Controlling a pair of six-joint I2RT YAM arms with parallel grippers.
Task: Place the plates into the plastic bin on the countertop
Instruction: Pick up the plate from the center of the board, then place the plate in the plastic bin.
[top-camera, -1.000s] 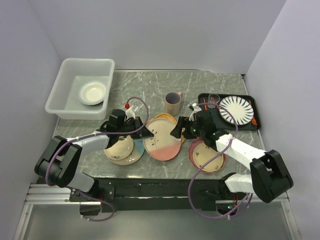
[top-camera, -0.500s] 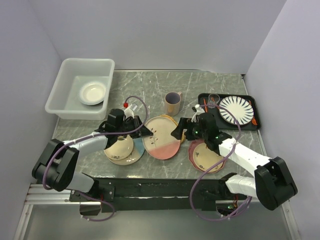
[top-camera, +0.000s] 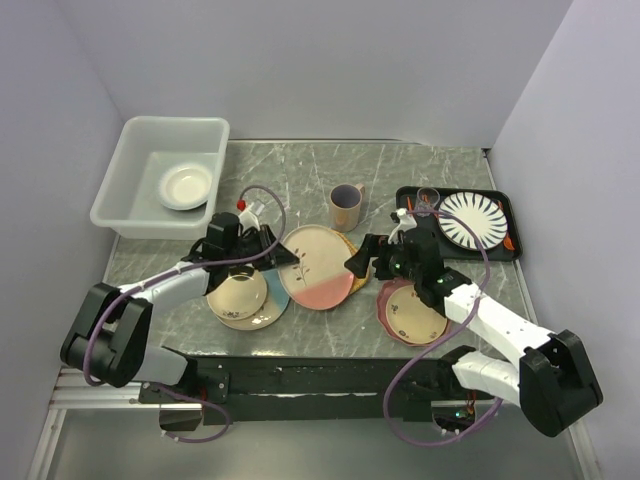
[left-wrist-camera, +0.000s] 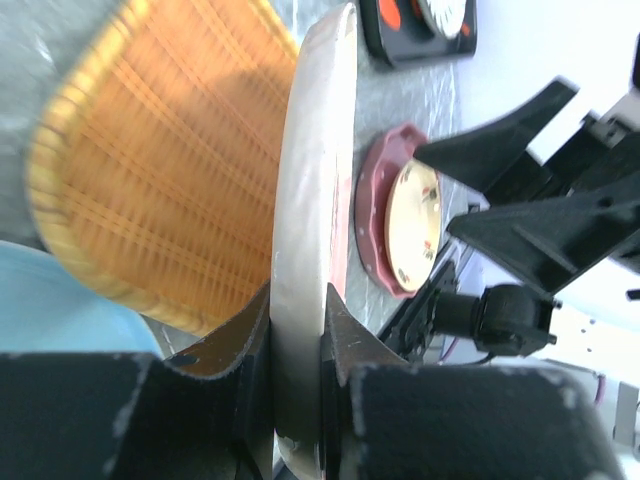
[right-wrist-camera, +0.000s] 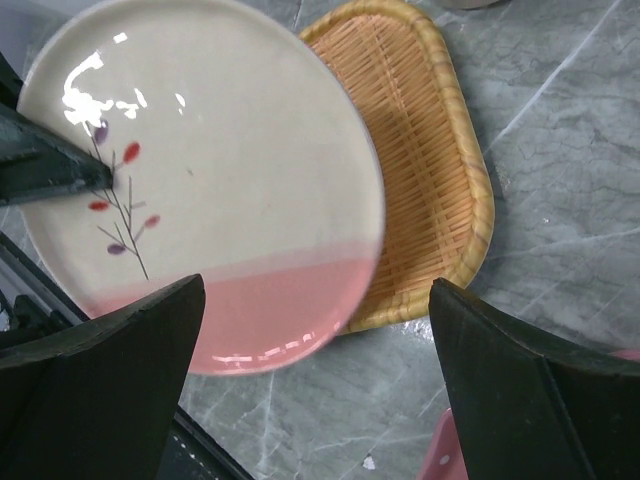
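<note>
left hand (top-camera: 281, 262) pinches the rim of the cream-and-pink plate (top-camera: 320, 268), tilted above a woven tray (right-wrist-camera: 420, 150) at frame centre; right hand (top-camera: 358, 262) is wide open, empty, just beside it

1. From my overhead feed I see three plain walls boxing the workspace: a back wall (top-camera: 320, 70), a left wall (top-camera: 40, 150) and a right wall (top-camera: 580, 150), all a pale lavender-grey with no marks.
2. The two side walls slant in toward the back corners.
3. The only furniture is the countertop (top-camera: 290, 170), a grey-green marble-look slab with thin white veins.
4. Along its near edge runs a black rail (top-camera: 90, 385).
5. Below that lies a flat grey surface (top-camera: 300, 462); I cannot tell whether it is floor or shelf.
6. The light is soft and even, and shadows on the slab are faint.
</note>
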